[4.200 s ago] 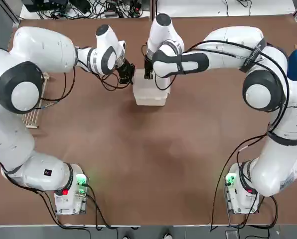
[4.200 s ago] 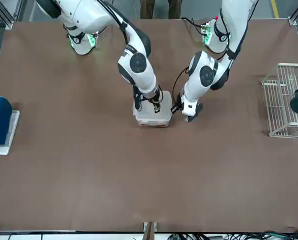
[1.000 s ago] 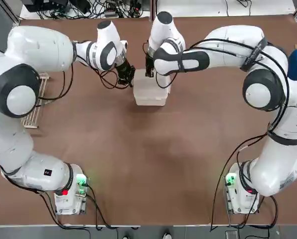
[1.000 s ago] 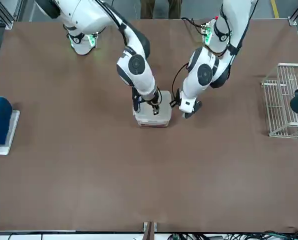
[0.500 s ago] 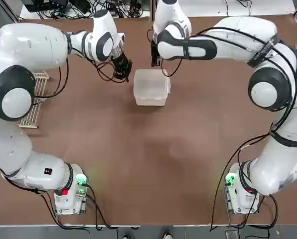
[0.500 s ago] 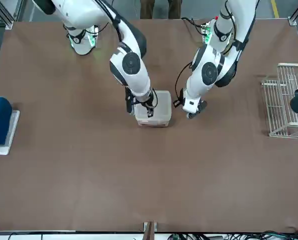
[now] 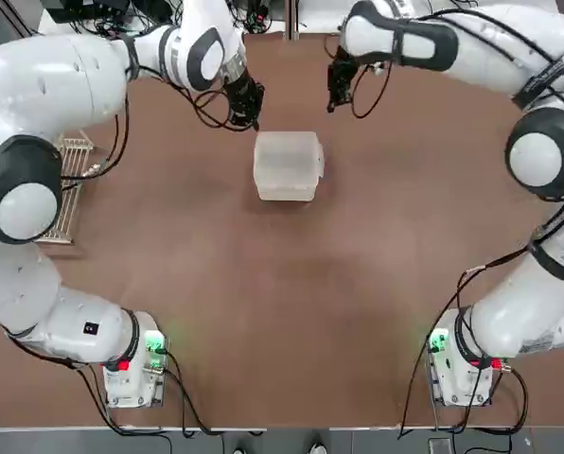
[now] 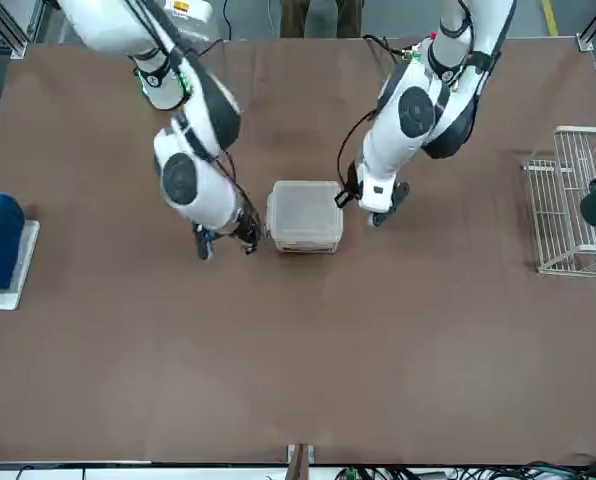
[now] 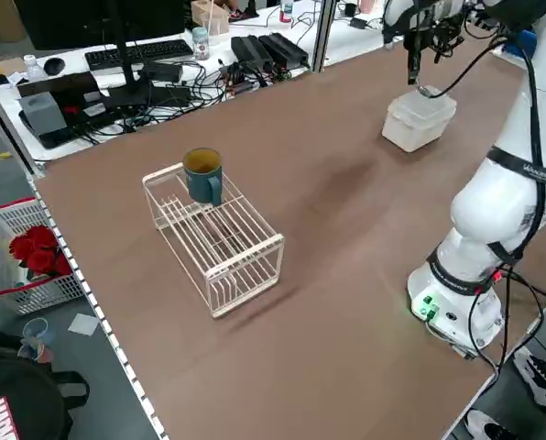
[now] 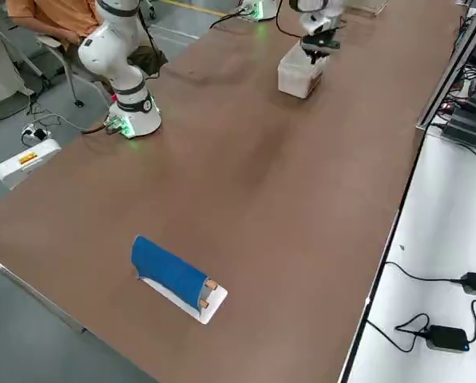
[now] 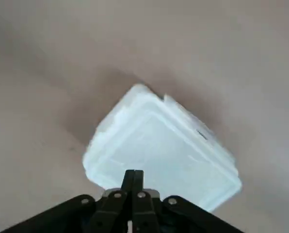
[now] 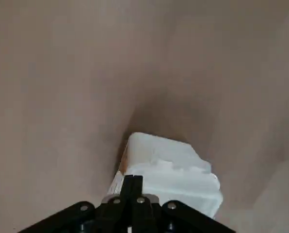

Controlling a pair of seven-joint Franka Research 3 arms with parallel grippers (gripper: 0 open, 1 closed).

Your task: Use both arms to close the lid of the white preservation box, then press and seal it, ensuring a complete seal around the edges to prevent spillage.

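The white preservation box [image 7: 288, 165] stands at the far middle of the table with the lid [image 8: 304, 206] lying flat on it. Both grippers hang above the table, clear of the box and touching nothing. My left gripper [image 7: 250, 115] is shut, just past the box's far left corner. My right gripper [image 7: 332, 100] is shut too, past the far right corner. In the left wrist view the shut fingers [image 11: 133, 177] point at the box [image 11: 159, 145]; in the right wrist view the fingers [image 12: 133, 182] hover over its one end [image 12: 168, 162].
A white wire rack [image 9: 213, 234] with a dark mug [image 9: 202, 174] on it stands at the table's left edge. A blue object on a white base [image 8: 0, 240] lies at the right edge. Cables and electronics lie beyond the far edge. A person [image 10: 46, 12] sits off the table.
Both grippers have lifted off the box and drawn away from it, the left mostly straight up, the right toward the far right. The box and lid have not moved.
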